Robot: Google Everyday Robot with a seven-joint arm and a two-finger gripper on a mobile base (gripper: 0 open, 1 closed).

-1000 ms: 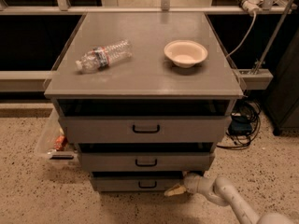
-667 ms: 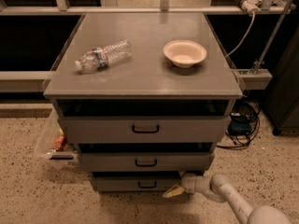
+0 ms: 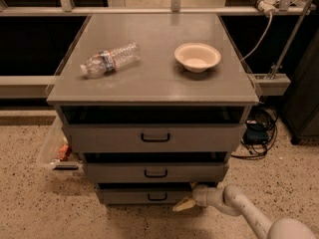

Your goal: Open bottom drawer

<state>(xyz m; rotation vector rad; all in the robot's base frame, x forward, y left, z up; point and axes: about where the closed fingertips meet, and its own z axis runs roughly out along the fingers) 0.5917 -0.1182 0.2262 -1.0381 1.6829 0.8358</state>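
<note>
A grey metal cabinet (image 3: 154,83) stands on a speckled floor (image 3: 30,203) with three drawer fronts stacked under its flat top. On the top lie two things, well apart: a clear plastic water bottle (image 3: 110,59) on its side toward the left, and a pale, shallow bowl (image 3: 197,57) upright toward the right, with nothing visible in it. The top drawer (image 3: 109,138) has the tallest front, the middle drawer (image 3: 114,173) is shorter, and the bottom drawer (image 3: 129,195) is the lowest and shortest, just above the floor, with a small black loop handle (image 3: 157,196) at its centre. A dark gap shows above each front, but no contents can be made out in any drawer. On the floor, against the cabinet's left side, sits a clear plastic bin (image 3: 47,156) holding a small red and orange item (image 3: 64,152). The gripper (image 3: 183,204) is low at the right end of the bottom drawer's front, to the right of the handle, its yellowish tip pointing left; the pale arm (image 3: 239,208) runs off to the lower right. The gripper is open; whether it touches the drawer front cannot be told.
</note>
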